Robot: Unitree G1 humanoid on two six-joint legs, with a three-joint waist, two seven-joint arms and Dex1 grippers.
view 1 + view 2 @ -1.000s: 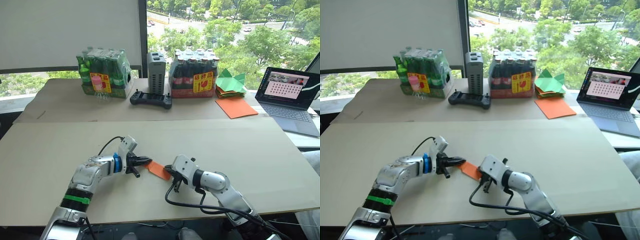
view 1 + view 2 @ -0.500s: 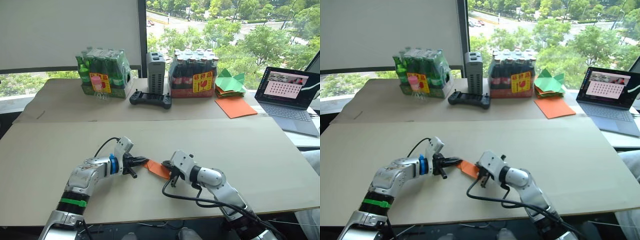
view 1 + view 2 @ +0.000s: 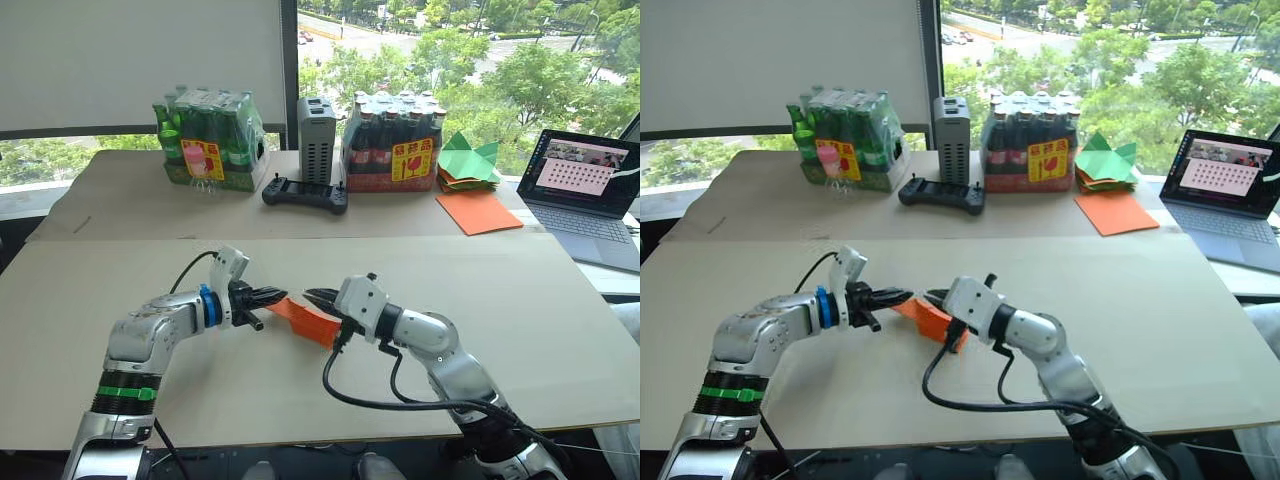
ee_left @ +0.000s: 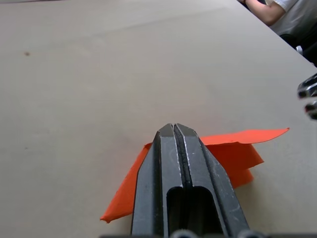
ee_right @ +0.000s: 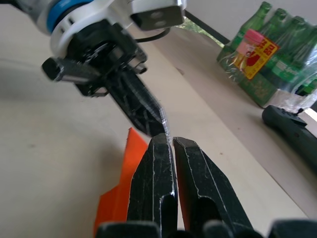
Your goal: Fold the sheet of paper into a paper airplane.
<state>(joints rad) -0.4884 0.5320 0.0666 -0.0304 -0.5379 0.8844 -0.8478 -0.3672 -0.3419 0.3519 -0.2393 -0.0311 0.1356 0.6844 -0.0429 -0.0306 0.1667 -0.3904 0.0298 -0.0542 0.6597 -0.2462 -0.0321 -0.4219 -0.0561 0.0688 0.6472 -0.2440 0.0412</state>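
The sheet of paper [image 3: 308,320] is a small bright orange pointed wedge with a raised flap, hanging just above the tan table [image 3: 520,300] at front centre. My left gripper [image 3: 283,295] is shut on its left end; in the left wrist view the paper [image 4: 233,153] spreads out from under the closed fingers [image 4: 190,173]. My right gripper [image 3: 312,296] is shut and empty. It hovers over the wedge, tip to tip with the left one. In the right wrist view the paper [image 5: 116,206] lies below its fingers [image 5: 200,183].
At the back stand a pack of green bottles [image 3: 208,140], a grey box [image 3: 318,130], a pack of dark bottles [image 3: 390,140] and a black controller [image 3: 305,192]. Green paper shapes [image 3: 468,162], a smooth orange sheet [image 3: 478,212] and a laptop [image 3: 585,190] sit back right.
The camera has shifted. The left gripper has raised the paper off the table. The right gripper has come off the wedge's right end and now points at the left fingertips.
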